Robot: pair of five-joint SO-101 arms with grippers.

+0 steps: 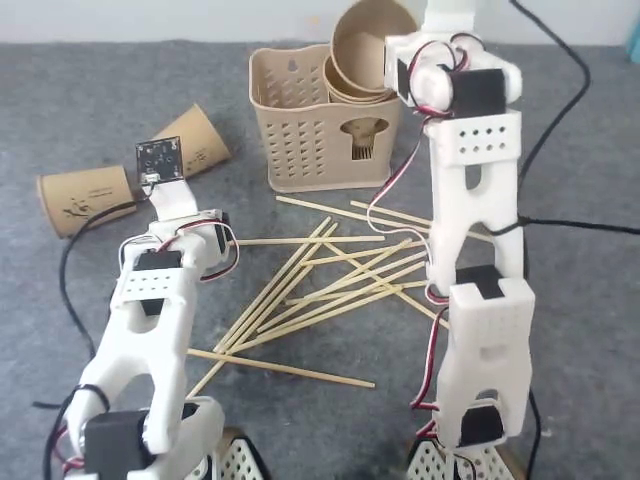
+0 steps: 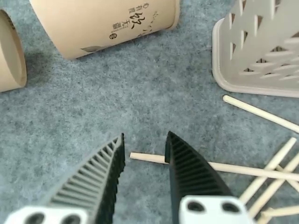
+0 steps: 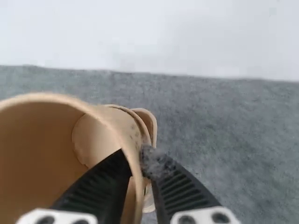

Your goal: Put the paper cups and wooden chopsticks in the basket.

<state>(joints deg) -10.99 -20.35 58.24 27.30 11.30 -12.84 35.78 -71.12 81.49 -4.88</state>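
High view: your grey mat (image 1: pixel 60 90) carries everything. Basket (image 1: pixel 310 140) sits far middle, w/ nested cups (image 1: pixel 350 88) inside at its right end. The held cup (image 1: pixel 370 45) hangs tilted just above the nested ones, mouth toward the cam; R gripper (image 3: pixel 135 156) is pinched on its rim. Two loose cups (image 1: pixel 85 198) lie on their sides far left, near each other, well apart from the basket. Chopsticks (image 1: pixel 320 290) lie crisscrossed btwn the arms, in front of the basket. L gripper (image 2: pixel 145 140) is part-open, holding nothing, hovering over one stick's end.
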